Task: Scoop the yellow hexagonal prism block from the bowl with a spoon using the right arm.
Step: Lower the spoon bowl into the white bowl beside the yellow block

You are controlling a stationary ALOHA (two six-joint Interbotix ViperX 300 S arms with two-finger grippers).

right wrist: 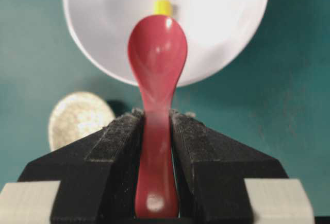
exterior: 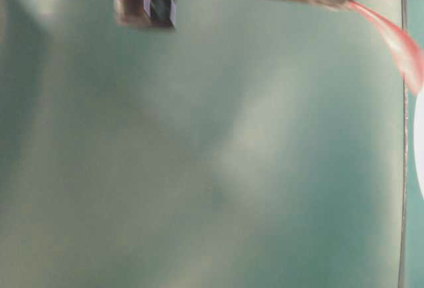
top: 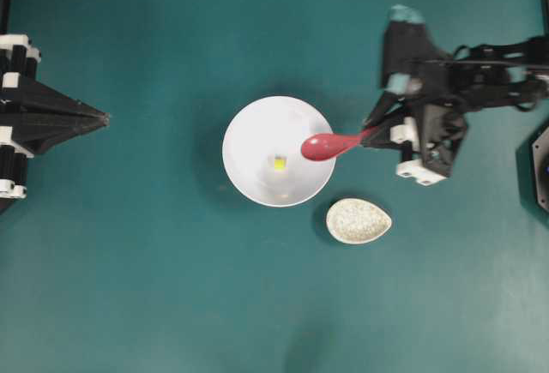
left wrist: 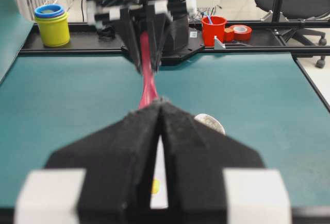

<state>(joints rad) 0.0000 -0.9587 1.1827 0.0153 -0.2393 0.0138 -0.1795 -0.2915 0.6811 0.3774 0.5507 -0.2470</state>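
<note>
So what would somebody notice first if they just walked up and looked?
Probably the shiny red spoon, gripped by its handle in the right gripper, its scoop over the right rim of the big white bowl mid-table. Next, the tiny yellow block lying in the bowl, and the speckled dish beside it.

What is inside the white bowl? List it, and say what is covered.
Inside the bowl lies only the yellow hexagonal prism block. The spoon hangs over the bowl's right rim, covering that patch of its interior.
</note>
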